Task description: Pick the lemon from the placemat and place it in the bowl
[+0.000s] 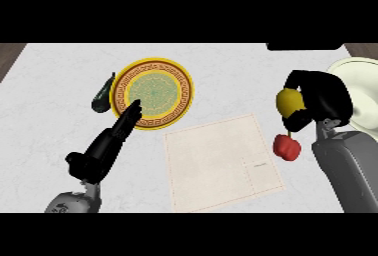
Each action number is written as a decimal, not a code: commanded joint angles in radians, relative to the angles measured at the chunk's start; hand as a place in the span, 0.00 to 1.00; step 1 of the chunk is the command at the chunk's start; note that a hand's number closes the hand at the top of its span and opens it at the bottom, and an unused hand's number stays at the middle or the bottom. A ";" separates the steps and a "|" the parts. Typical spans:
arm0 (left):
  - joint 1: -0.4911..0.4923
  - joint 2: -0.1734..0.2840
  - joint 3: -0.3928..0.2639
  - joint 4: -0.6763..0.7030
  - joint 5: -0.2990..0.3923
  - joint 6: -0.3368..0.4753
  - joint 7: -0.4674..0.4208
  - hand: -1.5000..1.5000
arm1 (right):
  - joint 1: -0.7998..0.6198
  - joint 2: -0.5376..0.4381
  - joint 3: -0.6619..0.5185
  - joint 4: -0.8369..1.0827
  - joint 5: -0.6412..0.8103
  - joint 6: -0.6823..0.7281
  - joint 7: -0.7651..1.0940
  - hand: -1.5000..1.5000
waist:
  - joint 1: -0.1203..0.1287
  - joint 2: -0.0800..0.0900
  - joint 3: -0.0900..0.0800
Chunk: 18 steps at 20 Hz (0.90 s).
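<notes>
Lemon [291, 101] off the mat [221, 162], at 3 o'clock, enclosed by curled right hand [317, 97] beside bowl [358, 82] rim, presumably for the drop. Red pepper [286, 147] below at 4. Left hand [118, 135] straight-fingered, empty, over plate [153, 92] edge at 10.

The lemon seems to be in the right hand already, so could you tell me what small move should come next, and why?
Probably carry it a little farther right, over the bowl. The right hand is curled round the lemon, off the placemat and just beside the bowl's rim.
</notes>
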 commanded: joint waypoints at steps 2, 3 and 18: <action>-0.027 0.018 0.033 0.027 0.021 -0.027 -0.013 0.50 | 0.028 0.000 -0.105 -0.154 -0.023 -0.127 0.008 1.00 | 0.000 0.003 0.000; -0.007 0.006 0.007 -0.018 -0.003 -0.003 0.006 0.50 | -0.028 0.040 -0.120 -0.167 -0.024 -0.138 0.064 1.00 | 0.010 0.001 0.001; -0.012 -0.010 -0.001 -0.041 -0.013 -0.032 0.027 0.50 | -0.068 -0.227 -0.380 0.139 0.016 -0.234 -0.140 1.00 | 0.029 0.008 0.001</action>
